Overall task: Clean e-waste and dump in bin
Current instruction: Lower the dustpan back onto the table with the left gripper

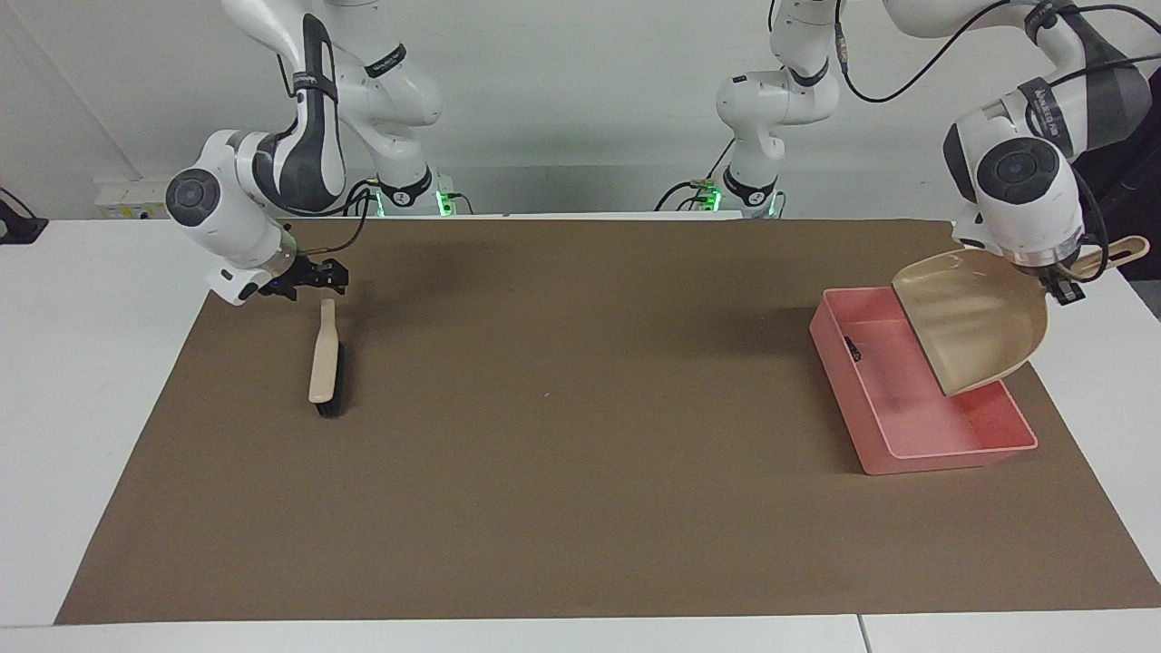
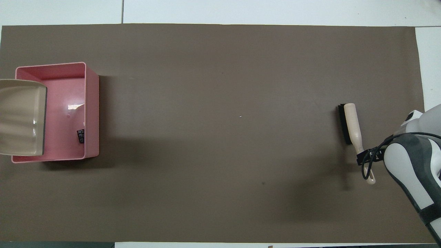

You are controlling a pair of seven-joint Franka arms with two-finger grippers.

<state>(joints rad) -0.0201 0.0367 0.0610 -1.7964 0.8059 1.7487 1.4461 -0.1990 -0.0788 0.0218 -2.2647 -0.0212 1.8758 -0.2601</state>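
Observation:
The pink bin (image 1: 907,453) stands on the brown mat at the left arm's end; it also shows in the overhead view (image 2: 91,103). The dark stubby cylinder (image 1: 853,346) lies inside it by the wall (image 2: 80,136). The white piece is hidden. My left gripper (image 1: 1061,286) is shut on the handle of the beige dustpan (image 1: 980,317), which hangs steeply tilted and empty over the bin (image 2: 20,117). My right gripper (image 1: 319,277) is open just above the handle end of the brush (image 1: 324,358), which lies on the mat (image 2: 351,120).
The brown mat (image 1: 580,453) covers most of the white table (image 1: 82,363). Nothing else stands between the brush and the bin.

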